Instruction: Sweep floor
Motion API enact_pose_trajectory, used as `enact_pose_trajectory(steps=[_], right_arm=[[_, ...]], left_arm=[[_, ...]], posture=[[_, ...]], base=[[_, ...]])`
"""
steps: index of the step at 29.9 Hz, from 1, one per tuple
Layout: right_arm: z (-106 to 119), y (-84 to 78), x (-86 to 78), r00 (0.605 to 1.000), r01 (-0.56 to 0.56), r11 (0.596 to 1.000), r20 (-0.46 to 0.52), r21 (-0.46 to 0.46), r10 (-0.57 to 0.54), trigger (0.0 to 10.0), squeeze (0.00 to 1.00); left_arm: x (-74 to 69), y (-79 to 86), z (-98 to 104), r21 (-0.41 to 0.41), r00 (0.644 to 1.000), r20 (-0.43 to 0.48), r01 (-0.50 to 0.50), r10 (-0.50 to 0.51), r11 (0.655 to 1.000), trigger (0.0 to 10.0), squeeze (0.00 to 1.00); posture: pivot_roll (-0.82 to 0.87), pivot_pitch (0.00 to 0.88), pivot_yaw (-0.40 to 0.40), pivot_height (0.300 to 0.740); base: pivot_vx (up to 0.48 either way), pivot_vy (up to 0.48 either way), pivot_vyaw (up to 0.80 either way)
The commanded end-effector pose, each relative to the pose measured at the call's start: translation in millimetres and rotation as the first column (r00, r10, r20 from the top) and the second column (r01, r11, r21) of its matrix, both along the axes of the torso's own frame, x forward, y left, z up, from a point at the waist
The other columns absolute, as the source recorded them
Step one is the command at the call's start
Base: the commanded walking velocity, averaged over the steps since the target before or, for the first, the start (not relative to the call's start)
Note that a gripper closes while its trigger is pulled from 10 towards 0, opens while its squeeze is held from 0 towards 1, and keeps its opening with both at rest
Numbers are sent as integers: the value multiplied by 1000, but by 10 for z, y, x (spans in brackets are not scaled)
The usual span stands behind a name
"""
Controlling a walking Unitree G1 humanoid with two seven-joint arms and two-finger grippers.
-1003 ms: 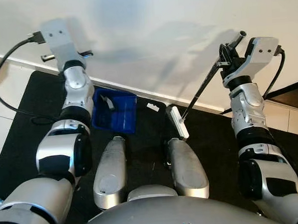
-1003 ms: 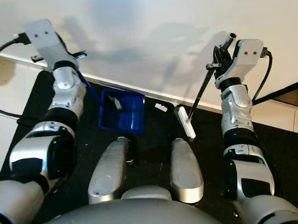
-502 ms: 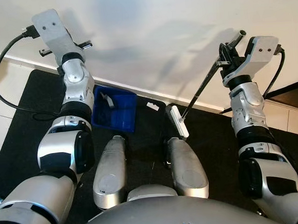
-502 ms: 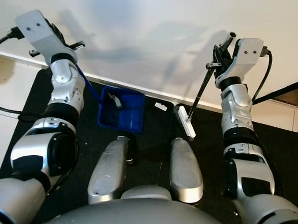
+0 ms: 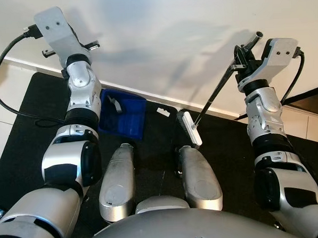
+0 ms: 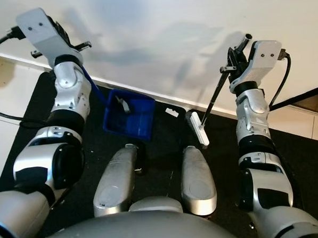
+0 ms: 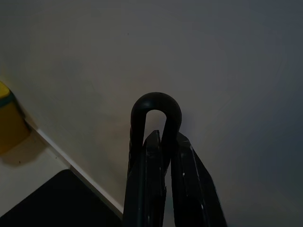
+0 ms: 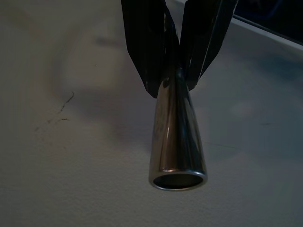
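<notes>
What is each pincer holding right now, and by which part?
The right pincer clamps the broom by the top of its metal handle. The left pincer grips the blue dustpan by the looped end of its long handle.

A blue dustpan (image 5: pixel 122 116) sits tilted on the black mat beside the wall, while a white-headed broom (image 5: pixel 191 128) on a slanting metal pole rests its head just right of it.

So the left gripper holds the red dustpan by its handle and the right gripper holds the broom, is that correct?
Not quite: the dustpan is blue, not red, as the right eye view shows. The rest stands: the left gripper holds its handle, and the right gripper holds the broom.
</notes>
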State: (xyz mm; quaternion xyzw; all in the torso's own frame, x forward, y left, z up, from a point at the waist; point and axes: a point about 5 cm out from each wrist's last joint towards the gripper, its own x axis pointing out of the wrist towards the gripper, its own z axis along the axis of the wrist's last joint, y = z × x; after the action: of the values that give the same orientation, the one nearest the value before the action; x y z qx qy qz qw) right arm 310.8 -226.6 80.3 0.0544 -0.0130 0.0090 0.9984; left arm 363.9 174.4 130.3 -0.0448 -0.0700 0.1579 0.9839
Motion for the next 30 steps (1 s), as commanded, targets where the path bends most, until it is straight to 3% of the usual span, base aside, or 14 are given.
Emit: enact_pose_trajectory(steps=[1,11,22,30], right_arm=[[-109,-45,-55,999,12,1000,-50,-16,-13,10000,0],[-112,-34,-46,999,10,1000,-52,-13,-11,10000,0],[-109,-44,-43,999,13,1000,-48,-16,-13,10000,0],[-101,-41,-37,999,9,1000,-46,-17,-10,10000,0]], left_arm=[[3,-19,79,-13,999,44,11,-10,1000,10000,0],[-11,-16,85,-15,999,45,10,-9,1000,10000,0],[-47,-59,-59,10,1000,-2,13,-13,1000,10000,0],[-160,-172,-371,80,993,-116,38,-28,996,10000,0]], posture=[[-46,212,-17,740],[-47,209,-18,740],[-55,210,-21,740],[-64,214,-27,740]], base=[[0,0,0],[0,0,0],[0,0,0],[0,0,0]])
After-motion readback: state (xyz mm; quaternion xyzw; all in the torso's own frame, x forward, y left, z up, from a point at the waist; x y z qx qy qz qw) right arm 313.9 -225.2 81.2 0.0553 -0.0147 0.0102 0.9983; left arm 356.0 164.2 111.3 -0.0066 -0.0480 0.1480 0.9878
